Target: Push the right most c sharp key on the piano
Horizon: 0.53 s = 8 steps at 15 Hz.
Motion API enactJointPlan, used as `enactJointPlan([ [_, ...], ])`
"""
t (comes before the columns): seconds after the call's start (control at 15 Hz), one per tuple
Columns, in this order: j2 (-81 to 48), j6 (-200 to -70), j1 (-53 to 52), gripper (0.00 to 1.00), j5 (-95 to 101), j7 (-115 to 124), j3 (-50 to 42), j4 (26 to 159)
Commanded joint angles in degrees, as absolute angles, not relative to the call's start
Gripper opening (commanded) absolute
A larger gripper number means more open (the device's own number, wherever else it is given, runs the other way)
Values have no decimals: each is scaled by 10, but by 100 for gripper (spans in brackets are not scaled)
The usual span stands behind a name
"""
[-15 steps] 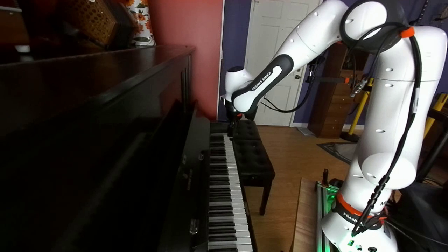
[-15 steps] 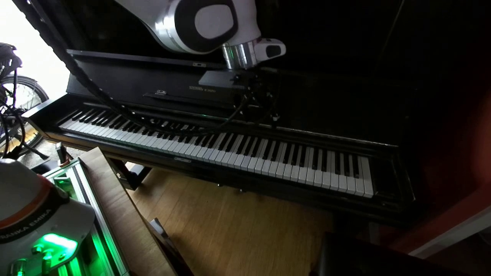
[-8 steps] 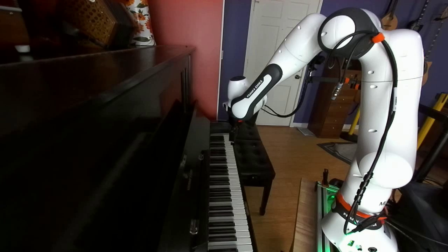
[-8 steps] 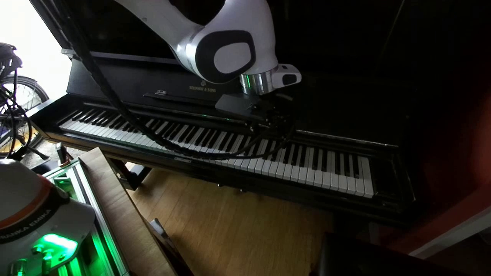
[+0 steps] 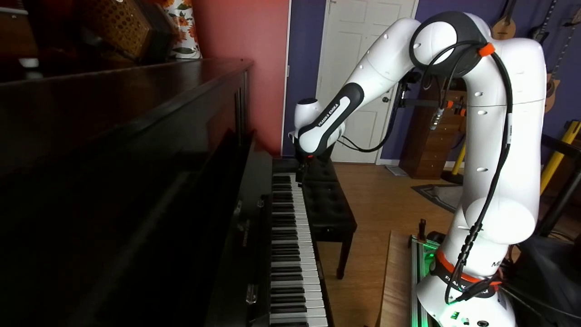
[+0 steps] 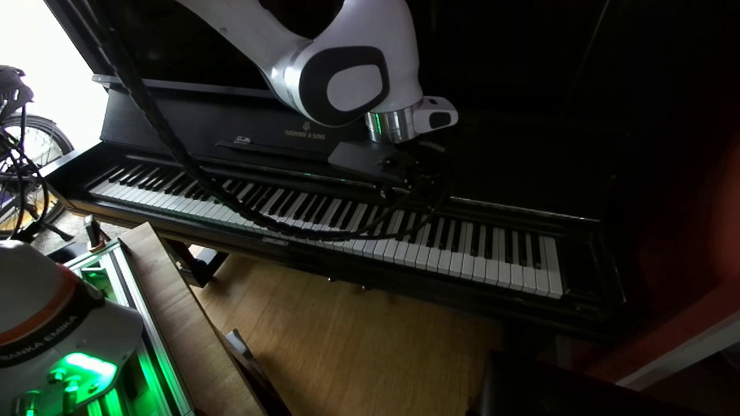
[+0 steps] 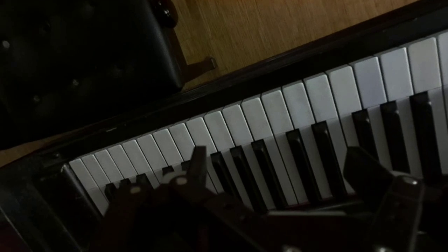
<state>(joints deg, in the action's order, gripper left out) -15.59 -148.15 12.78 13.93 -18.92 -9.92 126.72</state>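
Claw is spread in the wrist view: its two dark fingertips stand well apart, with black keys and white keys visible in the gap. Contact with any key cannot be confirmed. The piano crosses this view on a slant; a padded seat lies at upper left.

In an exterior view, the piano fills the left side, its keyboard running away from the camera. The arm extends from its base at right toward the far keys, where the claw is near the padded seat, too dark and small for its spread to be read. A white door and drawers stand behind.

In an exterior view, the claw sits in deep shadow over the right half of the keyboard. The piano's front panel reads STEINWAY & SONS. A black cable loops before the keys; a bicycle stands far left.
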Motion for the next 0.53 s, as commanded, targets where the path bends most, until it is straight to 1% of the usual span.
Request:
enactJointPlan([
  [0.0, -208, -1471, 137, 100, 118, -193, -97, 1219],
  [0.13, -232, -1465, 142, 100, 110, -197, -94, 1198],
  [0.2, -244, -1463, 149, 75, 100, -206, -88, 1186],
  [0.27, -254, -1463, 151, 74, 97, -207, -87, 1177],
  [0.47, -287, -1458, 167, 51, 74, -222, -73, 1146],
])
